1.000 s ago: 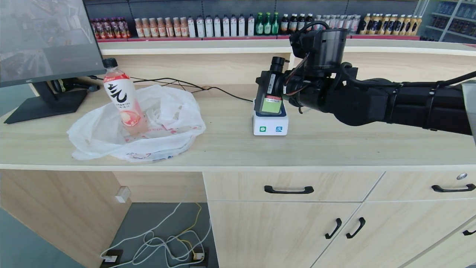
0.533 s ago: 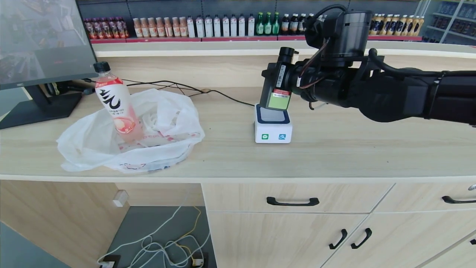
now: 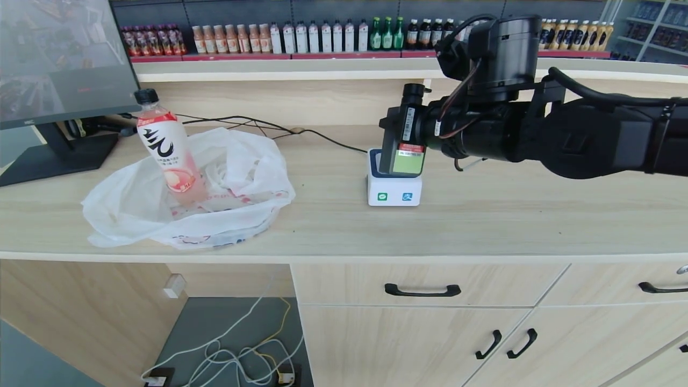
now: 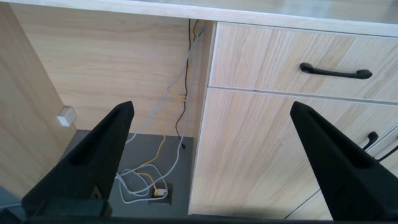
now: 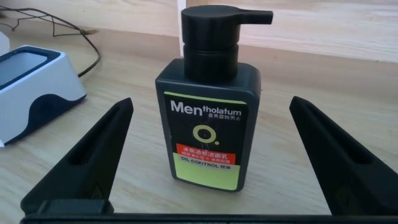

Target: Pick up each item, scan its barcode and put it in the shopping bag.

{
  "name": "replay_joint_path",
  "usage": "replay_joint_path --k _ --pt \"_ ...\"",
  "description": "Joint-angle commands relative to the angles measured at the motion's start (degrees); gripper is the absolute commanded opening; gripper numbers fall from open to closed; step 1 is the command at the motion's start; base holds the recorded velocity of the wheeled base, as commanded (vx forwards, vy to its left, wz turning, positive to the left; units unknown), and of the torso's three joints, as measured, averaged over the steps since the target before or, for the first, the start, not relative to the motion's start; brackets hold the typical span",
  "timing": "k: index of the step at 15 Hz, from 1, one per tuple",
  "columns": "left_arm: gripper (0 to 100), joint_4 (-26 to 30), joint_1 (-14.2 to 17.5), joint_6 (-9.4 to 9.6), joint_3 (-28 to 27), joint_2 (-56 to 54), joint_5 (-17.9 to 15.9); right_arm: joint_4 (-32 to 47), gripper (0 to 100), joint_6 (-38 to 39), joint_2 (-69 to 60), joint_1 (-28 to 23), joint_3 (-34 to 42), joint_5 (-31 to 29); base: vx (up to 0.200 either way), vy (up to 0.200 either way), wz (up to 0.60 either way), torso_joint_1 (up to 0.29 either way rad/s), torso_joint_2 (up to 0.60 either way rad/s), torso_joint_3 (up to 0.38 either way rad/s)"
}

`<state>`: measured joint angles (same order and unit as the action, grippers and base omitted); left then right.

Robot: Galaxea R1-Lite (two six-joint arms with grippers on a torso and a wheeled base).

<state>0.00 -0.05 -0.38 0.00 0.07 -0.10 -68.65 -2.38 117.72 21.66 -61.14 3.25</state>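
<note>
The light-wood counter (image 3: pixel 510 215) carries all items. At its left end stands a monitor (image 3: pixel 59 59) on a black foot.

Beside the monitor lies the shopping bag (image 3: pixel 123 209), thin white plastic with its mouth spread open. It contains one pink drink bottle (image 3: pixel 169 150), black-capped and leaning slightly.

The left hand (image 4: pixel 212 104) hangs below the counter edge, before the drawer fronts (image 4: pixel 292 56), fully spread and empty. The right hand (image 5: pixel 211 102) holds the pump bottle (image 5: pixel 208 143) between widely spread fingers (image 5: pixel 93 155), one at each flank.

A white scanner (image 3: pixel 394 194) with a dark top window sits mid-counter, well apart from the bag.

The pump bottle is upright and raised off the counter, overlapping the scanner's top in the head view. Its body is black and flat-faced, with a black pump head. The label shows white lettering, a red band and a yellow-green panel at the base.
</note>
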Motion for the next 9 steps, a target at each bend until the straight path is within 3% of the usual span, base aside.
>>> replay_joint_path --k 1,9 --pt "100 0.0 0.0 -0.06 0.0 0.0 0.0 0.2 100 -0.3 0.3 1.1 -0.8 -0.1 0.000 0.000 0.00 0.000 0.00 0.000" --pt "100 0.0 0.0 -0.06 0.0 0.0 0.0 1.0 100 -0.6 2.8 2.2 -4.2 -1.2 0.000 0.000 0.00 0.000 0.00 0.000"
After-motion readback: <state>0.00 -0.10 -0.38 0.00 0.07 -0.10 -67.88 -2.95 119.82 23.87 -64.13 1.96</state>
